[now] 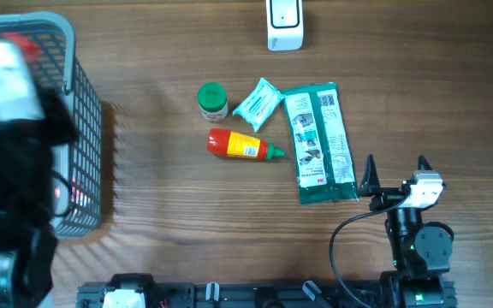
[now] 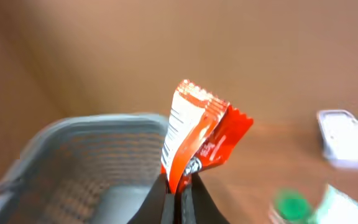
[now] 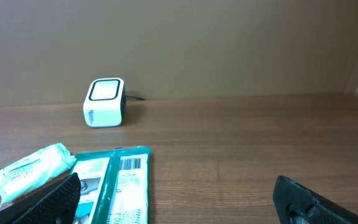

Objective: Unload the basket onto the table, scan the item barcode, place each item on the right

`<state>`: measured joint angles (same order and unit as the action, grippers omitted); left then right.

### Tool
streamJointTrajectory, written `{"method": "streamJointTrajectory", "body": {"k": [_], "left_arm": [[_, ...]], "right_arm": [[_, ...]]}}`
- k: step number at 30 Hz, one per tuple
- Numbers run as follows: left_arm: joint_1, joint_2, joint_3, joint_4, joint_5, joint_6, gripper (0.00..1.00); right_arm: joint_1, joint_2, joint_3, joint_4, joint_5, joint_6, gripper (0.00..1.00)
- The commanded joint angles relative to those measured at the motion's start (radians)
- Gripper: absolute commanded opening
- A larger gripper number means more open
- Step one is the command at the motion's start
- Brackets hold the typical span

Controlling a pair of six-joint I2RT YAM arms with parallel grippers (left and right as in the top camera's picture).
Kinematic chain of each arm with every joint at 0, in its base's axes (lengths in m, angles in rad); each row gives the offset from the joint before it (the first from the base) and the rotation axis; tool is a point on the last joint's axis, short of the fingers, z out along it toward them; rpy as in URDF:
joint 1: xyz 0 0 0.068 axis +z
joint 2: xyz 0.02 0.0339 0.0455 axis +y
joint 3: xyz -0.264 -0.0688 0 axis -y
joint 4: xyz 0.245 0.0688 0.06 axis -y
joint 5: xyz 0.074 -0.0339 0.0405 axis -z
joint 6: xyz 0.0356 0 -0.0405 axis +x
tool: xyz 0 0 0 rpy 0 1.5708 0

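In the left wrist view my left gripper [image 2: 180,182] is shut on the bottom edge of a red and white sachet [image 2: 197,134], the item. It holds the sachet upright above the rim of a grey mesh basket [image 2: 86,134]. A barcode-like strip of lines shows on the sachet's white side. The white scanner [image 1: 284,24] stands at the table's far edge, also visible as the scanner [image 3: 104,102] and blurred scanner [image 2: 347,137]. My right gripper [image 1: 394,167] rests open near the front right with nothing between its fingers, right gripper [image 3: 179,198].
The basket [image 1: 88,128] stands at the far left under the blurred left arm [image 1: 7,85]. On the table lie a long green packet [image 1: 319,141], a small teal packet [image 1: 258,103], a green-capped jar [image 1: 212,100] and a red bottle [image 1: 242,145].
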<state>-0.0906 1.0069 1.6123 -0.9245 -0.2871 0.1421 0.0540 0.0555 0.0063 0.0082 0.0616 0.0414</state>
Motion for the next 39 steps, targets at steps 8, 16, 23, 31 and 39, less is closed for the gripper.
{"method": "streamJointTrajectory", "body": {"k": [8, 16, 23, 31, 39], "left_arm": [[-0.476, 0.499, -0.003, -0.166, 0.115, 0.209, 0.04], [-0.624, 0.835, -0.005, -0.191, 0.229, 0.276, 0.04], [-0.672, 0.864, -0.060, -0.188, 0.258, 0.323, 0.04], [-0.677, 0.864, -0.178, -0.163, 0.306, 0.326, 0.04], [-0.692, 0.864, -0.222, -0.114, 0.320, 0.325, 0.25]], "right_arm": [[0.005, -0.002, -0.001, 0.006, 0.016, 0.011, 1.00], [0.005, -0.002, -0.001, 0.006, 0.016, 0.011, 1.00], [0.005, -0.002, -0.001, 0.005, 0.016, 0.011, 1.00], [0.005, -0.002, -0.001, 0.006, 0.016, 0.011, 1.00], [0.005, -0.002, -0.001, 0.005, 0.016, 0.011, 0.99]]}}
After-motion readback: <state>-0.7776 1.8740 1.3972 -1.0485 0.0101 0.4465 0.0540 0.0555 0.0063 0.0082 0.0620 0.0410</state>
